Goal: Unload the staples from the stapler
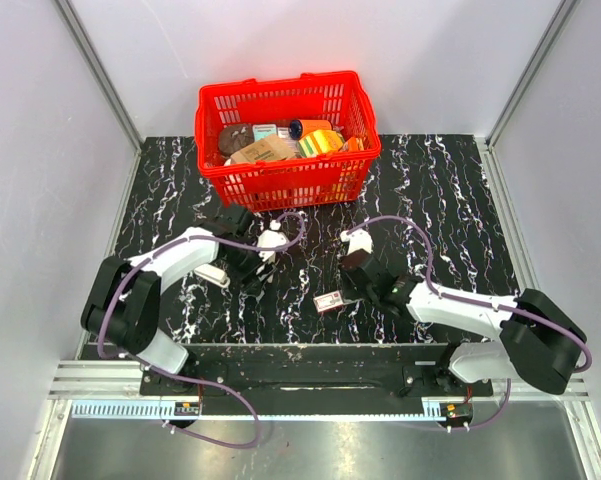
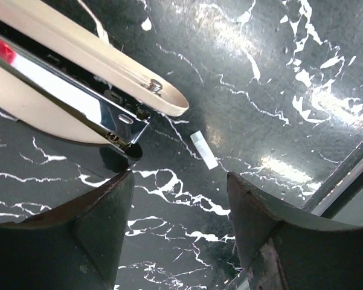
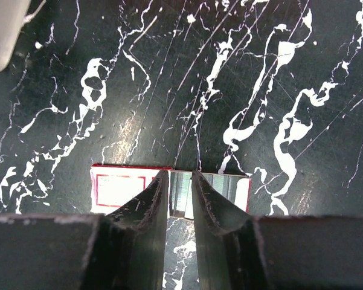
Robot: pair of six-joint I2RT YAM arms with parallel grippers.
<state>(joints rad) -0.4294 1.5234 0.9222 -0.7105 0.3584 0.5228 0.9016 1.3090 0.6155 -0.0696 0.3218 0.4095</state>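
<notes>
the red basket (image 1: 280, 185) stands at the back of the black marbled desk (image 1: 450, 200), and everything else lies on the near side of it. the stapler (image 2: 96, 57) lies on the desk in front of the basket's left front corner, a little way off from it. it is swung open at the hinge, so the cream top arm stands apart from the shiny metal track and the cream base below. in that same patch in front of the basket's left corner, a short pale strip of staples (image 2: 203, 150) lies flat on the desk, apart from the stapler and touching nothing.

the left gripper (image 2: 180, 178) hangs over this patch with its jaws spread wide. there is only bare desk between them and it has hold of nothing. the stapler's open end sits just beyond its fingertips, not touching them.

in front of the basket's right half, and well clear of it, lies a flat red-and-white box (image 3: 118, 188) with silver staples showing inside. the right gripper (image 3: 179, 175) is down over the middle of this box, its jaws drawn almost together with only a thin slit left. staples show through that slit, but from here i cannot tell whether it is pinching any of them or merely resting over the box.
</notes>
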